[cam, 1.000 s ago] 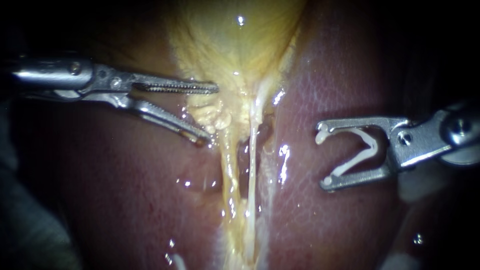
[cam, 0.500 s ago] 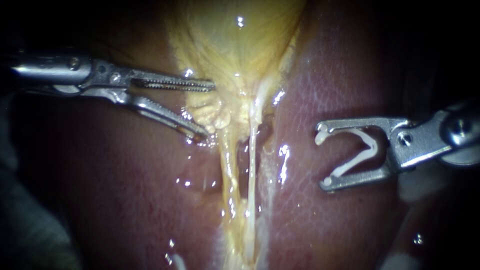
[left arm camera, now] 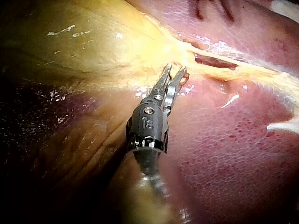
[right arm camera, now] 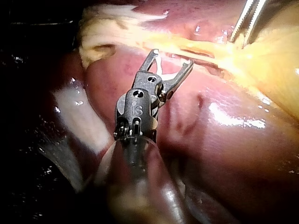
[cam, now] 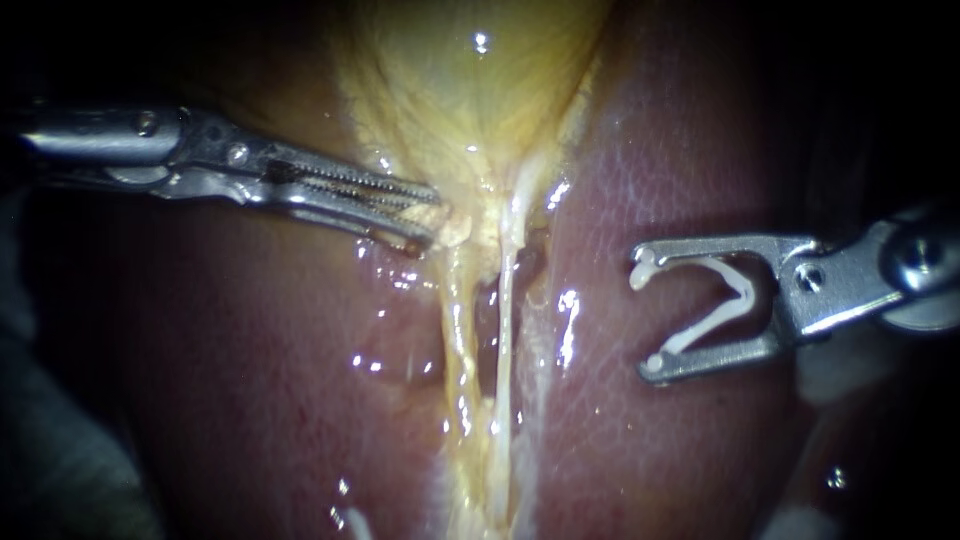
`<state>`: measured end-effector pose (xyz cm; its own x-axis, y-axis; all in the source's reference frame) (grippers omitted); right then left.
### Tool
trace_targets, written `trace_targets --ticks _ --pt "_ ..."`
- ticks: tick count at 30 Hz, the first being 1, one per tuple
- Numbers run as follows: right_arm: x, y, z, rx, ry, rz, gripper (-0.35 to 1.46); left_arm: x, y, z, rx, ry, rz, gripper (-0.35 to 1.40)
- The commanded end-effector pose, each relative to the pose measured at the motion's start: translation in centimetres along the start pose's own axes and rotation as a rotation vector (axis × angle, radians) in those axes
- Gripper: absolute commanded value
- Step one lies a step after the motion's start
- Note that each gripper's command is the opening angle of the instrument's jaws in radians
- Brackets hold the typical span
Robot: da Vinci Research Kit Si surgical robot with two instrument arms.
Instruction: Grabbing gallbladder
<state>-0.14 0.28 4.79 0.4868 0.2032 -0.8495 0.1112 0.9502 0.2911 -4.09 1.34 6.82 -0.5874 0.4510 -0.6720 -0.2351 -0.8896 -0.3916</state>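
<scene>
- Two instruments on record, both over the organ block.
- Left instrument [cam: 430, 215]: shaft enters from the left of the endoscope view. A second ago its claw stood wide open around the lumpy yellow tissue. It has now drawn down to a thin slit, with that tissue pinched between the two toothed halves.
- The left wrist view agrees: the tips of the left instrument [left arm camera: 175, 74] are buried in the yellow fringe, with only a sliver of gap showing.
- Gallbladder [cam: 470, 90]: yellow sac at the top centre of the endoscope view, tapering down to a narrow end. The claw holds the left edge of that narrow end.
- In the left wrist view the gallbladder [left arm camera: 93, 51] lies ahead of and beside the instrument.
- Liver [cam: 660, 150]: dark red and glossy, on both sides of the sac.
- Tubes [cam: 503, 340]: two pale strands running down from the narrow end, just beside the grip and not held by it.
- Right instrument [cam: 645, 320]: position unchanged and well apart from the sac. Its claw is spread wide, with a white clip [cam: 745, 290] seated against both halves.
- Judgement: the closing motion looks essentially complete, so the grab is at or near its end. The bite is small and sits on fringe tissue, so it may slip when tension is applied.
</scene>
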Motion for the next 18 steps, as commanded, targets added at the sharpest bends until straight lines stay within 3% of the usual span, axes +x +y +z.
trace_targets --ticks 1,11,18 --pt "0.0 0.0 0.0 0.0 0.0 0.0 0.49 0.01 0.01 0.0 0.0 0.0 -0.002 0.07" --pt "0.0 0.0 0.0 0.0 0.0 0.0 0.49 0.04 0.01 -0.02 -0.001 0.0 -0.033 0.06" --pt "0.0 0.0 0.0 0.0 0.0 0.0 0.49 0.04 0.01 -0.04 -0.002 0.001 -0.086 -0.15"
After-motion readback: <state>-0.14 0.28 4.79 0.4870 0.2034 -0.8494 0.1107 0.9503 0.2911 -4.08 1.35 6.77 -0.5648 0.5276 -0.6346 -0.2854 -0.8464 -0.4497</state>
